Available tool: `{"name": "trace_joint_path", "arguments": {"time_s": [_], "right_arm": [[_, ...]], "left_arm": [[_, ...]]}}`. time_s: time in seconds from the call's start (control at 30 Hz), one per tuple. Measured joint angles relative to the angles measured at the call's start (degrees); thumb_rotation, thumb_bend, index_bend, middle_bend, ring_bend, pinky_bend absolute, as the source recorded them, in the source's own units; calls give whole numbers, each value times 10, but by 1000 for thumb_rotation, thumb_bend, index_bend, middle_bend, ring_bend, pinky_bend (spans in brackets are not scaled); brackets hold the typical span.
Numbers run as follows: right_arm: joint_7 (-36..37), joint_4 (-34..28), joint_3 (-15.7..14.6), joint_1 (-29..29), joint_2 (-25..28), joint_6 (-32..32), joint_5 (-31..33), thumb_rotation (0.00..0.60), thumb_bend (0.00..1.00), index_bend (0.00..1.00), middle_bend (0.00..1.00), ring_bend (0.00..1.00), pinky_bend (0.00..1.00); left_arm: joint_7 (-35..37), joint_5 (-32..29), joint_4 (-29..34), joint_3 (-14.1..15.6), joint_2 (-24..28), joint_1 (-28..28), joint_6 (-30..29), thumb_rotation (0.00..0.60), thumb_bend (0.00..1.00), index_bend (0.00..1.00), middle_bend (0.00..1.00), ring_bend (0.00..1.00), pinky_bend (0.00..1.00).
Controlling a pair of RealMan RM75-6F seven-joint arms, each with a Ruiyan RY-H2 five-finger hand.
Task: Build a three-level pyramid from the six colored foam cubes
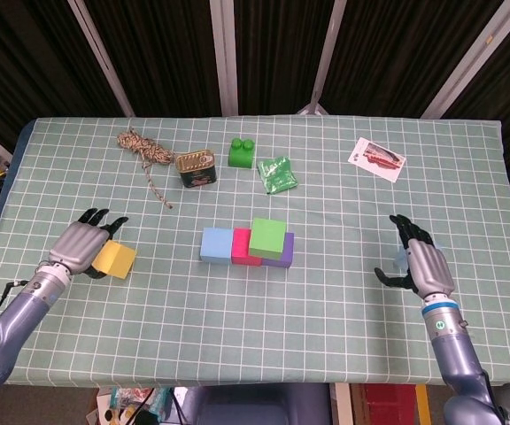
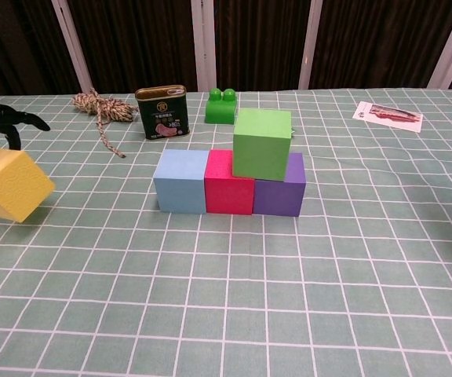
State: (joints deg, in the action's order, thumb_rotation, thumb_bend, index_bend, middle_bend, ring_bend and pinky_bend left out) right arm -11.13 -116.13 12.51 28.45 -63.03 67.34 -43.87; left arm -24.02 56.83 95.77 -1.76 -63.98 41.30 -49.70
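Left hand grasps the yellow foam cube, tilted and lifted clear of the checked tablecloth. Well to this hand's right stands the partial pyramid: light blue cube, pink cube and purple cube touching in 1 row, with the green cube resting on the pink and purple pair. Right hand is at the table's right side, open above a pale blue cube on the table, not holding it. Beyond the row lie a tin can, a rope coil and a green toy brick.
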Motion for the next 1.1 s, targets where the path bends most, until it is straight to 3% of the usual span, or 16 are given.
{"name": "trace_joint_path", "arguments": {"time_s": [0.53, 0.9, 1.1], "right_arm": [[9, -5, 2, -3, 5, -7, -6, 600, 313, 0, 0, 0, 0], [13, -9, 2, -4, 7, -10, -10, 600, 313, 0, 0, 0, 0], [14, -10, 2, -4, 8, -11, -12, 600, 313, 0, 0, 0, 0]], "left_arm": [[-240, -383, 61, -60, -89, 127, -113, 600, 299, 34, 354, 1, 48], [-296, -490, 43, -85, -134, 186, -140, 600, 299, 19, 334, 1, 48], [-310, -512, 40, -85, -137, 198, -146, 600, 278, 3, 245, 1, 44]]}}
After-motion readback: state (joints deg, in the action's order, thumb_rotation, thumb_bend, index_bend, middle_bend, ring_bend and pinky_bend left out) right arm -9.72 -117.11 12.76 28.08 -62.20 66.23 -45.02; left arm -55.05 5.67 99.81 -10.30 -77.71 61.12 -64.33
